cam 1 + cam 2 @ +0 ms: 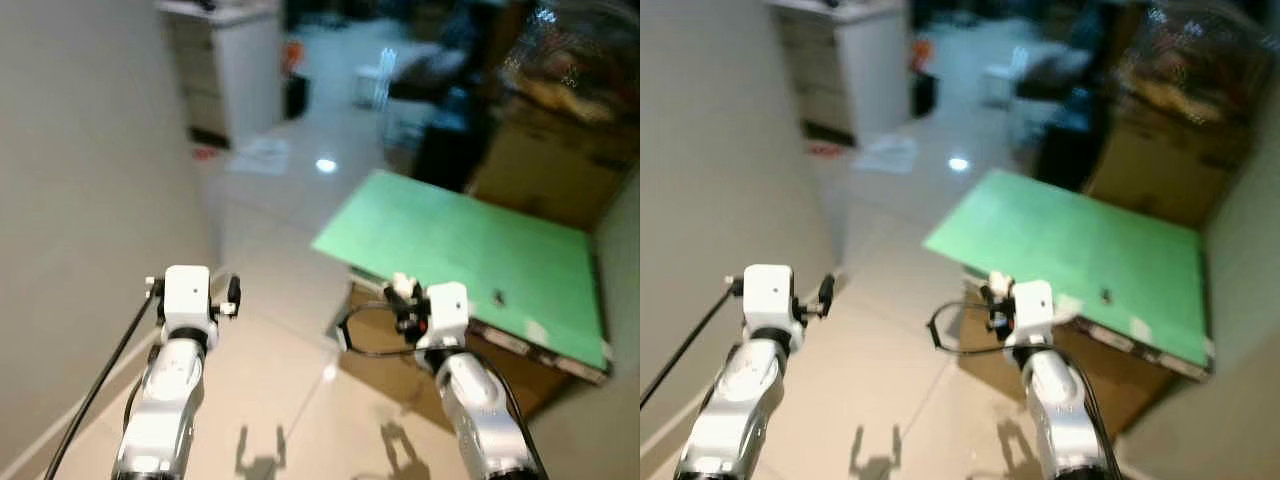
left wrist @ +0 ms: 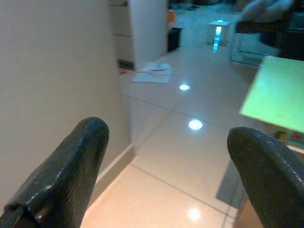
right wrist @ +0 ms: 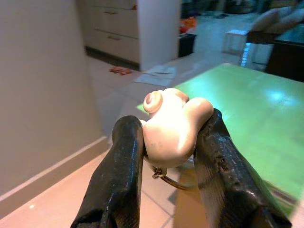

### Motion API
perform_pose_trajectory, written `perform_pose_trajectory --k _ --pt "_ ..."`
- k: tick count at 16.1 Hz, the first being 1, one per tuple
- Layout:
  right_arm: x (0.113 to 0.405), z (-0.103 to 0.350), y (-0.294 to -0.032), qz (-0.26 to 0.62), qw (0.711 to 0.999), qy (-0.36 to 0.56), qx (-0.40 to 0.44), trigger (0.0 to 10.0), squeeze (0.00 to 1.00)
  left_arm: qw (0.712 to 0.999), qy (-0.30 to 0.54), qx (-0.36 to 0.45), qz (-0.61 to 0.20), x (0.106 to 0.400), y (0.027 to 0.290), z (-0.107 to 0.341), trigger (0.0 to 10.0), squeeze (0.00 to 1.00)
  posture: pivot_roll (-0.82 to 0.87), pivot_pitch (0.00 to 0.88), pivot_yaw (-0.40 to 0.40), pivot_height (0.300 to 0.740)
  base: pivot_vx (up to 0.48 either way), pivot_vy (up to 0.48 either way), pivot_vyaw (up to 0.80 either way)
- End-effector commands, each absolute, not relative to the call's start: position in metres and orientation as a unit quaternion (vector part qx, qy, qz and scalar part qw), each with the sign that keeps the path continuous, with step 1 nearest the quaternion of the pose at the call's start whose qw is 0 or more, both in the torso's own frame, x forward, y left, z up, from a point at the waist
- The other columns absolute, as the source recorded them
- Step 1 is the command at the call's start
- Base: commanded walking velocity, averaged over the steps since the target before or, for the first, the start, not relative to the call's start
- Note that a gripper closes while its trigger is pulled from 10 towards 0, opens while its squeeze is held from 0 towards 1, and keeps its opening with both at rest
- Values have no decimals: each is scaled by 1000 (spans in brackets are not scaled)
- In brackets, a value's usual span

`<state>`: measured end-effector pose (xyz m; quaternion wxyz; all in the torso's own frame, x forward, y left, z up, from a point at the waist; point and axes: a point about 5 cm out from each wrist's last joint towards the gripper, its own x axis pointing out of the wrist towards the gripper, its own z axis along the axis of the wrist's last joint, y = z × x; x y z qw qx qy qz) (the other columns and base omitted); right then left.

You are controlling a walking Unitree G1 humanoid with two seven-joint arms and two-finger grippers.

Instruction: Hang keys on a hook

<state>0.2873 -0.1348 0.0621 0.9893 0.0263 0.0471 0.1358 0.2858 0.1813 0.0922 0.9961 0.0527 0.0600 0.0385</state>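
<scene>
Currently the right gripper (image 3: 166,156) is pinching the keys' cream-coloured fob (image 3: 170,127) between its two black fingers (image 3: 116,175), with the metal key ring (image 3: 167,179) hanging just below the fob, between the fingers. In the head views the right arm is held out ahead of the robot over the near edge of a green board (image 1: 470,250), which lies tilted on top of a brown cardboard box (image 1: 400,370); the gripper itself can be partly made out there, beside the white wrist housing. The left gripper (image 2: 166,156) is spread wide and holds nothing — its view looks along the tiled floor (image 2: 190,156) towards a pale wall (image 2: 52,85) on the robot's left. No hook can be made out in any view; the wall surface visible beside the left arm is bare, and the far part of the room is blurred. The relation that governs the coming move is therefore unresolved: the keys are carried by the right arm, out in front and slightly right of centre, while the nearest wall — the likeliest place for a hook — lies to the left, closer to the empty left arm. As a judgement, the hook must be located before any reach is planned, and the ring rather than the fob is the part that has to go over it.
</scene>
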Motion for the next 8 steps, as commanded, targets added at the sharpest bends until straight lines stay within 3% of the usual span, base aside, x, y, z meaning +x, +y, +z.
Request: perform_pose_trajectory --k 1,2,4,8 --pt "288 60 -132 141 988 57 33 0 0 996 59 58 37 287 181 93 10000 0 -15 0 -36 740 0 0 0" --pt "286 59 -132 143 988 57 29 0 0 997 55 54 22 286 179 94 10000 0 -15 0 -37 740 0 0 0" --pt "284 55 -132 146 987 64 23 0 0 997 50 54 18 286 178 95 10000 0 -17 0 -36 740 148 0 731" --pt "286 55 -132 148 986 68 31 0 0 997 50 57 29 287 179 95 10000 0 -8 0 -46 740 289 -379 666"
